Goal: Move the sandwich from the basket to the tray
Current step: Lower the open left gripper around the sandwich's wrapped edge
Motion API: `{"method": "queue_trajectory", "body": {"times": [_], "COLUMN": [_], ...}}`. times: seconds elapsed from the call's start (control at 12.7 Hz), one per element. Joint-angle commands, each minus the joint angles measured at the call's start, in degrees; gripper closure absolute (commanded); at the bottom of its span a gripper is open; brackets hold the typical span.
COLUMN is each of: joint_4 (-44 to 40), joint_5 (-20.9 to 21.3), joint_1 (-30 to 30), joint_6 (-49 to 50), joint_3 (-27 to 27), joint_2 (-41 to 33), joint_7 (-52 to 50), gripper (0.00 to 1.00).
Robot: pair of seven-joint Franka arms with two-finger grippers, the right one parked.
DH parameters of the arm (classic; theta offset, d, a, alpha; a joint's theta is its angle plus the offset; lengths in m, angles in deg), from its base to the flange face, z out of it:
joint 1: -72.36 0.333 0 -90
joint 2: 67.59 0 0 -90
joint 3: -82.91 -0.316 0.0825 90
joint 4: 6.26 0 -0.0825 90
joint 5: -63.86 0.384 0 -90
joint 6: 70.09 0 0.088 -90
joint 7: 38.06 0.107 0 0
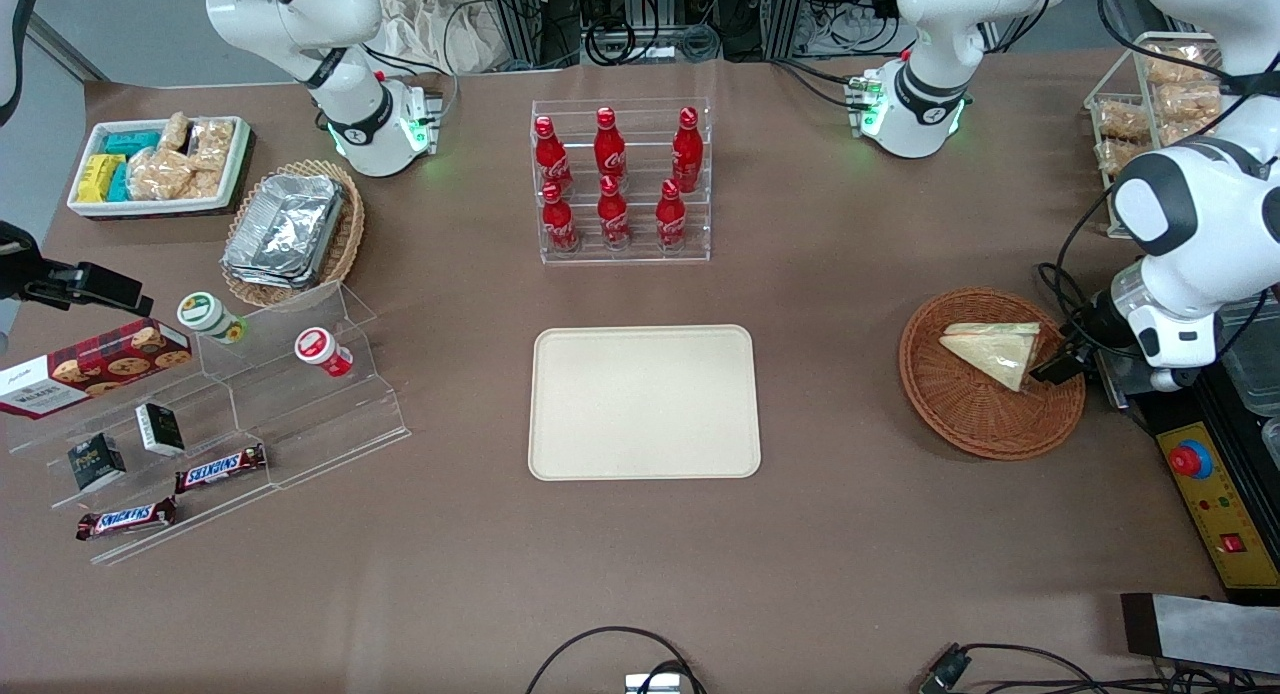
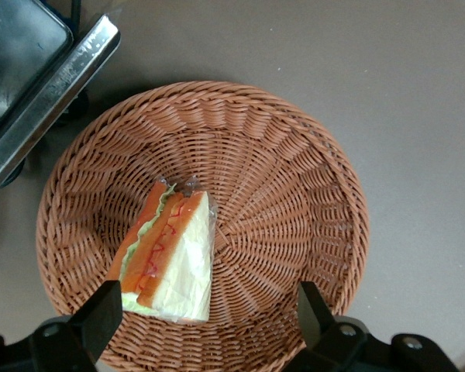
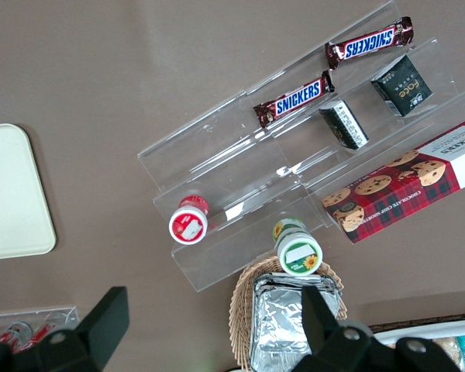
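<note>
Reddish-brown woven wicker basket [image 2: 205,225], round and shallow, directly below the gripper [image 2: 205,318]. Triangular sandwich [image 2: 170,260] in crinkled clear wrap lying inside, white bread with orange and green filling along one edge, between the two black fingers [image 2: 101,318] and closer to one of them. Fingers spread wide, holding nothing, clear of the wrap. Flat cream plastic tray [image 1: 645,402] with rounded corners well apart, toward the parked arm's end.
</note>
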Motion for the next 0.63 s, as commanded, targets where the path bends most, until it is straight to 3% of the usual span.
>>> {"method": "queue_trajectory", "body": {"times": [0.0, 0.55], "joint_4": [2.1, 6.3], "joint_5": [-1.2, -2.5], "joint_1": [0.3, 0.3], "joint_6": [-3.6, -10.8], "joint_3": [0.4, 0.5], "joint_2": [0.8, 3.4], "joint_7": [-0.7, -0.7], "gripper": [0.0, 0.0]}}
